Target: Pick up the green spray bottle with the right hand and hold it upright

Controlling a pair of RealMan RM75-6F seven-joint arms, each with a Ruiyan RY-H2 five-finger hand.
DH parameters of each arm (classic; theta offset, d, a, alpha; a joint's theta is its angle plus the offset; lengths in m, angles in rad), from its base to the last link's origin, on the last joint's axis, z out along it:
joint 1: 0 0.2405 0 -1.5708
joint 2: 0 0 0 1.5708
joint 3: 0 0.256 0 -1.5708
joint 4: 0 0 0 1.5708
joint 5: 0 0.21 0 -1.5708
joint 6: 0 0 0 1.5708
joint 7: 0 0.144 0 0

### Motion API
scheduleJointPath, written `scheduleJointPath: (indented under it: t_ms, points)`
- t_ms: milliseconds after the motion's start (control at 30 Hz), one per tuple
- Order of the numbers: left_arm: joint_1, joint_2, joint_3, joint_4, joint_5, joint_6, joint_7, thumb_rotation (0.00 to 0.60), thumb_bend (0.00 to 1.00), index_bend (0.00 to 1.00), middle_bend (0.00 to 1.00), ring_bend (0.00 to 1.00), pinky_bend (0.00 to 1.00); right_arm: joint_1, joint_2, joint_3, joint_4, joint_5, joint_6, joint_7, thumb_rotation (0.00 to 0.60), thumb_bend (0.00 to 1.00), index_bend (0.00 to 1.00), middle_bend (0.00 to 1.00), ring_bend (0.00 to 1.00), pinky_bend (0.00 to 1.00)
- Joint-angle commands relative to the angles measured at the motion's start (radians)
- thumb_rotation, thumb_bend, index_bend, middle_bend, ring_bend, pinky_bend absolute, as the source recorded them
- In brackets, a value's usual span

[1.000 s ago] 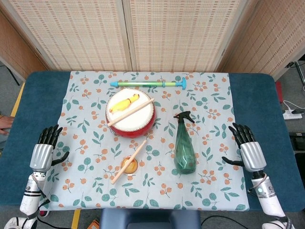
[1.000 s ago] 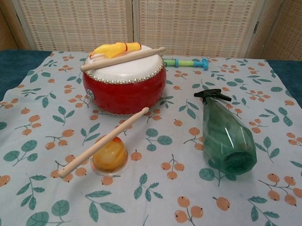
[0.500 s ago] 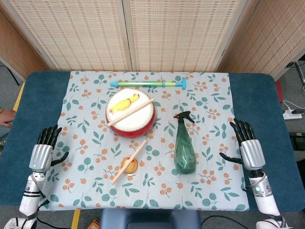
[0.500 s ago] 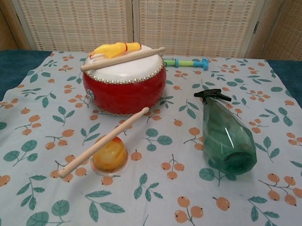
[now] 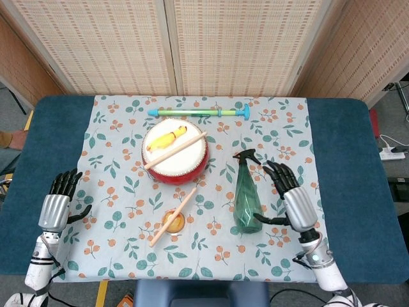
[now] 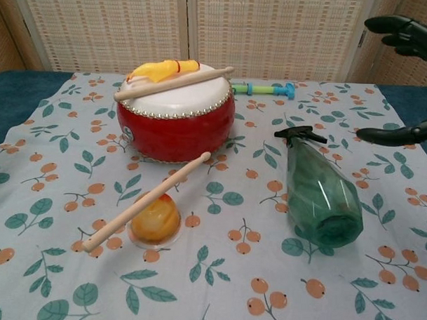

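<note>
One green spray bottle (image 5: 247, 197), one red drum (image 5: 174, 154), two wooden drumsticks, one orange dome-shaped toy (image 5: 173, 222) and one long green-and-blue tube toy (image 5: 199, 112) sit on the floral cloth (image 5: 115, 160) covering the tabletop (image 5: 51, 147). The bottle is translucent dark green with a black trigger head; it lies on its side right of the middle, base toward the near edge. The right hand (image 5: 292, 197) hovers just beside it, fingers (image 5: 278, 173) spread, holding nothing. The left hand (image 5: 58, 203) hovers near the left edge, fingers apart; only the head view shows it, while the chest view catches just the right hand's dark fingertips.
</note>
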Motion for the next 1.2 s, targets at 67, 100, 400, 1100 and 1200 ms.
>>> scheduleJointPath:
  t_ms: [67, 100, 400, 1100, 1200]
  points:
    - [0.006, 0.005, 0.002, -0.006, 0.005, 0.017, -0.012, 0.6, 0.22, 0.0, 0.0, 0.0, 0.03, 0.02, -0.04, -0.052, -0.058, -0.005, -0.07, -0.023, 0.6, 0.0, 0.0, 0.0, 0.0, 0.0]
    - [0.008, 0.005, 0.003, -0.006, 0.006, 0.018, -0.015, 0.6, 0.22, 0.0, 0.0, 0.0, 0.03, 0.022, -0.049, -0.061, -0.06, -0.003, -0.083, -0.014, 0.6, 0.0, 0.0, 0.0, 0.0, 0.0]
    - [0.021, 0.011, 0.008, -0.004, 0.011, 0.035, -0.04, 0.6, 0.22, 0.0, 0.0, 0.0, 0.03, 0.065, -0.179, -0.102, 0.077, -0.066, -0.116, 0.234, 0.6, 0.0, 0.0, 0.03, 0.0, 0.0]
    - [0.022, 0.005, 0.015, 0.011, 0.019, 0.033, -0.052, 0.6, 0.22, 0.0, 0.0, 0.0, 0.03, 0.046, -0.416, -0.128, 0.357, -0.077, 0.014, 0.744, 0.6, 0.0, 0.0, 0.03, 0.0, 0.0]
    - [0.021, 0.004, 0.018, 0.011, 0.023, 0.035, -0.048, 0.6, 0.22, 0.0, 0.0, 0.0, 0.03, 0.033, -0.449, -0.125, 0.388, -0.062, 0.032, 0.807, 0.6, 0.0, 0.0, 0.03, 0.0, 0.0]
